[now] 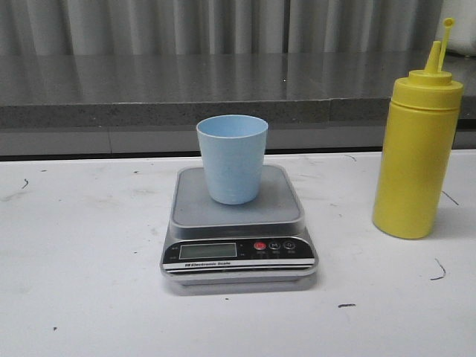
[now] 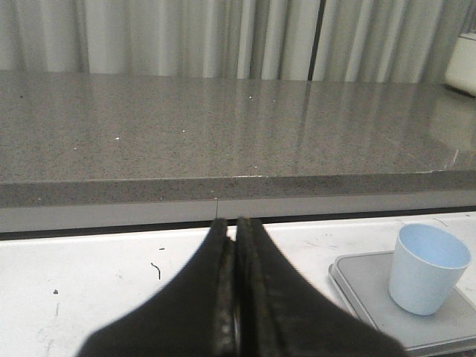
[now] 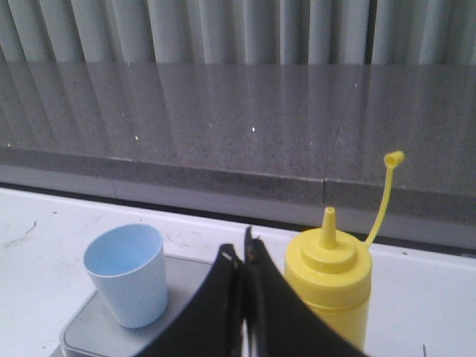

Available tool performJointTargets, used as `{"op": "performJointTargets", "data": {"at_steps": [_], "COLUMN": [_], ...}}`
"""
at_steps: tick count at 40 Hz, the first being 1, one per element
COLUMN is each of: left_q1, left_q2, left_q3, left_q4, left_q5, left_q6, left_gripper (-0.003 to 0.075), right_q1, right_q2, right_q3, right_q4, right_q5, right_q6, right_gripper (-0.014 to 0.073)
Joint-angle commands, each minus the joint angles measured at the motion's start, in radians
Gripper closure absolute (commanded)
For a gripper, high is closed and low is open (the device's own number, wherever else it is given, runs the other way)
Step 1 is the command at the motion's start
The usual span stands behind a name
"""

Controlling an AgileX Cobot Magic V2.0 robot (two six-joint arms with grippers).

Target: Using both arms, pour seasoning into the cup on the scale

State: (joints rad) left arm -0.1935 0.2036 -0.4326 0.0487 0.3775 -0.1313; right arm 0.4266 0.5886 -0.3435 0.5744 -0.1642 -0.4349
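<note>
A light blue cup [image 1: 232, 158] stands upright and empty on the silver-grey scale [image 1: 238, 227] at the table's middle. The yellow seasoning bottle [image 1: 416, 156] stands upright on the table to the right of the scale, its nozzle uncapped and the small cap sticking up on its tether. Neither arm shows in the front view. My left gripper [image 2: 236, 223] is shut and empty, with the cup [image 2: 428, 268] and scale [image 2: 372, 286] off to one side beyond it. My right gripper [image 3: 242, 249] is shut and empty, between the cup [image 3: 130, 273] and the bottle [image 3: 329, 279] and short of both.
The white table [image 1: 82, 245] carries a few dark scuff marks. Behind it runs a grey speckled counter ledge [image 1: 149, 97] with pleated curtains above. A pale object [image 2: 462, 63] sits on the counter at the far edge of the left wrist view.
</note>
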Motion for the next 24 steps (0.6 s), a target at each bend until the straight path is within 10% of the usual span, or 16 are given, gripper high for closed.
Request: {"op": "performJointTargets", "data": {"at_steps": [1,24], "left_q1": [0.002,0.002], "left_q2": [0.011,0.011], "left_q3": [-0.026,-0.026], "left_q4": [-0.005,-0.005], "left_q5": [-0.085,-0.085], "left_q6": [-0.007,-0.007], "left_gripper": [0.0740,0.0740], "right_q1": [-0.002,-0.002], "right_q2": [-0.047,-0.092], "right_q3": [-0.023,-0.023], "right_q4": [-0.016,-0.015], "right_q5": [-0.037,-0.025], "right_q6": [-0.013,-0.013], "right_gripper": [0.0657,0.0657]}}
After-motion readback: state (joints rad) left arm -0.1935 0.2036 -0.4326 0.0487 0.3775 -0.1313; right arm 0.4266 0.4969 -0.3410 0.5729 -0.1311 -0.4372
